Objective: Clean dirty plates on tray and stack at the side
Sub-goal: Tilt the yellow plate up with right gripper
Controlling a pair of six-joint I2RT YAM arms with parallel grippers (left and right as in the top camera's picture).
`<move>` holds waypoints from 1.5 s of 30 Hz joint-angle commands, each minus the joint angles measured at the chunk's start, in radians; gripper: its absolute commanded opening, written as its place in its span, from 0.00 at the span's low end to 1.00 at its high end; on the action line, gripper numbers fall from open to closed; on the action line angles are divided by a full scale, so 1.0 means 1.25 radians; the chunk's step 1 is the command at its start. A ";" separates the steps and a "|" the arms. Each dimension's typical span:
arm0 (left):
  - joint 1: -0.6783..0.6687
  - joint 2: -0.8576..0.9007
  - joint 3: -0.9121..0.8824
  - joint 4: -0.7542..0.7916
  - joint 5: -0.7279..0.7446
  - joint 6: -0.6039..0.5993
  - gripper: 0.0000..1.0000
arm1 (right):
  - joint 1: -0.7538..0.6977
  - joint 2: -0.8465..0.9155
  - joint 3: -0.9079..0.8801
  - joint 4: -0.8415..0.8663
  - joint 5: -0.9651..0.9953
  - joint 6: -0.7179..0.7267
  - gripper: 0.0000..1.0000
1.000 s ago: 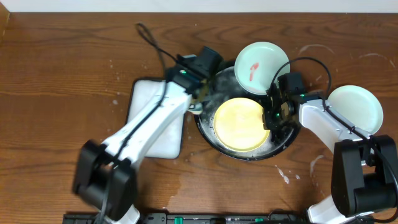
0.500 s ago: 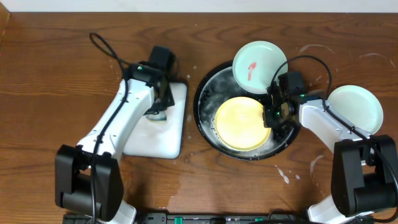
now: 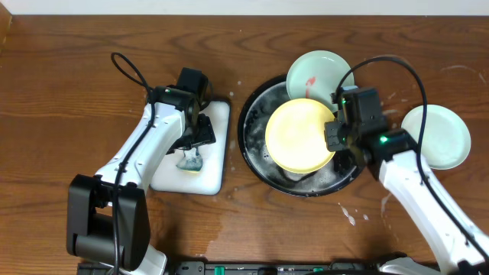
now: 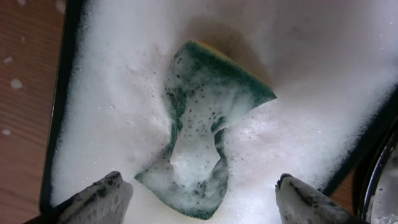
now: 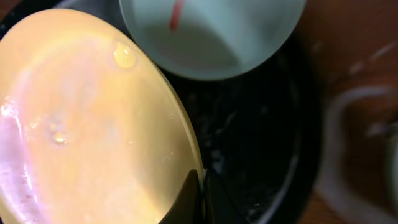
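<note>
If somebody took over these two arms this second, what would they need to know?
Left gripper: open, above the green sponge in the foamy white tray.
Right gripper: shut on the yellow plate's rim, holding it over the black tray.
Done: one mint plate sits on the table at right, no smear showing.
Left: stack the yellow plate there, then wash the red-smeared mint plate resting on the tray's far rim.

— Where's room to pass?
— Along the counter's (image 3: 69, 76) left edge and far left corner: open wood. Only a narrow strip between the white tray (image 3: 214, 172) and the black tray (image 3: 248, 145), whose middle a yellow plate (image 3: 298, 137) fills.
— Right edge?
— A green plate (image 3: 443, 134) sits there, the right arm (image 3: 416, 179) just beside it.
</note>
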 commanded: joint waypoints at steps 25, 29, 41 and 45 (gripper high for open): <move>0.003 0.003 0.001 -0.001 -0.001 0.008 0.81 | 0.343 -0.104 0.003 0.034 0.666 -0.255 0.01; 0.003 0.003 0.001 -0.001 -0.001 0.008 0.81 | 0.381 -0.104 0.003 0.039 0.697 -0.269 0.01; 0.003 0.003 0.001 -0.001 -0.001 0.008 0.82 | 0.451 -0.104 0.003 0.040 0.795 -0.274 0.01; 0.003 0.003 0.001 -0.001 -0.001 0.008 0.82 | 0.470 -0.104 0.003 0.040 0.845 -0.289 0.01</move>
